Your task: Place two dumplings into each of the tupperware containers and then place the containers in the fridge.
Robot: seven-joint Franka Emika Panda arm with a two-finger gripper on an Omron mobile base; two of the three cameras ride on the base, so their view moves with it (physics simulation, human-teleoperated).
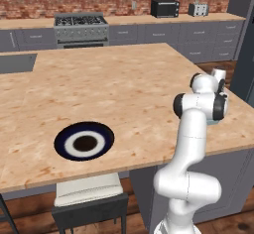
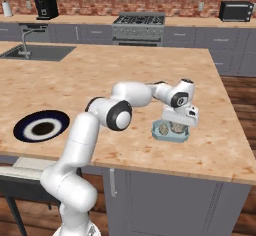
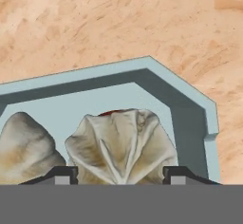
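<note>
Dumplings sit inside the pale blue-teal container [image 3: 190, 123], and through the hand view we see two of them: at the left, a smooth, rounded beige lump [image 3: 23, 147]; just right of it, between the claw's dark tips, a pleated one [image 3: 121, 144] with greyish folds fanning out from its top. The claw [image 3: 118, 174] has its tips spread to either side of this pleated dumpling, roughly at its flanks; we cannot tell whether they touch it. Beyond the claw, the container's wall is flat-topped with chamfered corners, matte and opaque, resting on a mottled, speckled wooden counter [image 3: 118, 19].

From the right base view we see what the hand view leaves out: far left of the claw, a round dark blue plate [image 2: 41, 126] with a white ring, then the claw [image 2: 176, 126] lowered into the shallow tray [image 2: 159, 132] near the counter's front edge. In the left base view, the plate [image 1: 84, 140] lies left of the white arm [image 1: 191, 144].
</note>
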